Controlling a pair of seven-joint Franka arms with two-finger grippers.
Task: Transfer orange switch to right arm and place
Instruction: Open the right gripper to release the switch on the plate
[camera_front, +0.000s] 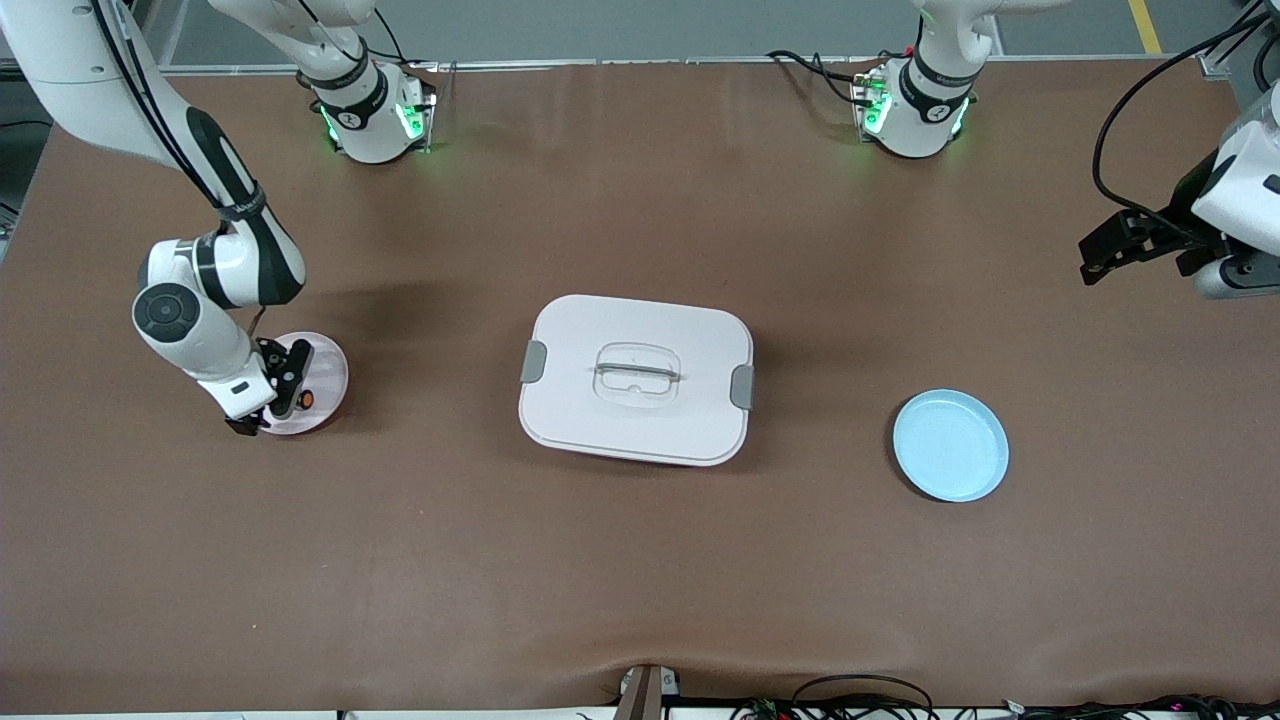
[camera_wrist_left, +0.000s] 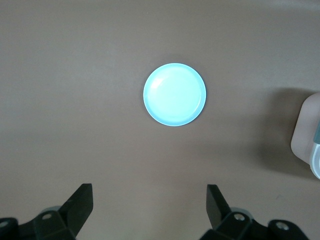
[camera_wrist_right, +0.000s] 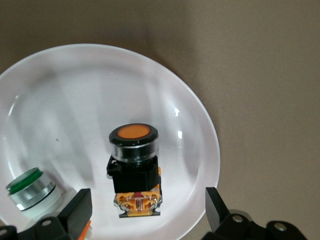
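The orange switch, a black stubby body with an orange round cap and an orange base, lies on a pale pink plate at the right arm's end of the table. In the front view the orange switch shows as a small orange dot on that plate. My right gripper hangs low over the plate, open. Its fingers stand on either side of the switch's base and do not touch it. The right gripper hides part of the plate. My left gripper waits open and empty, high over the left arm's end of the table.
A green-capped push-button lies on the same plate beside the orange switch. A white lidded box sits mid-table. A light blue plate lies empty toward the left arm's end; the left wrist view shows the blue plate too.
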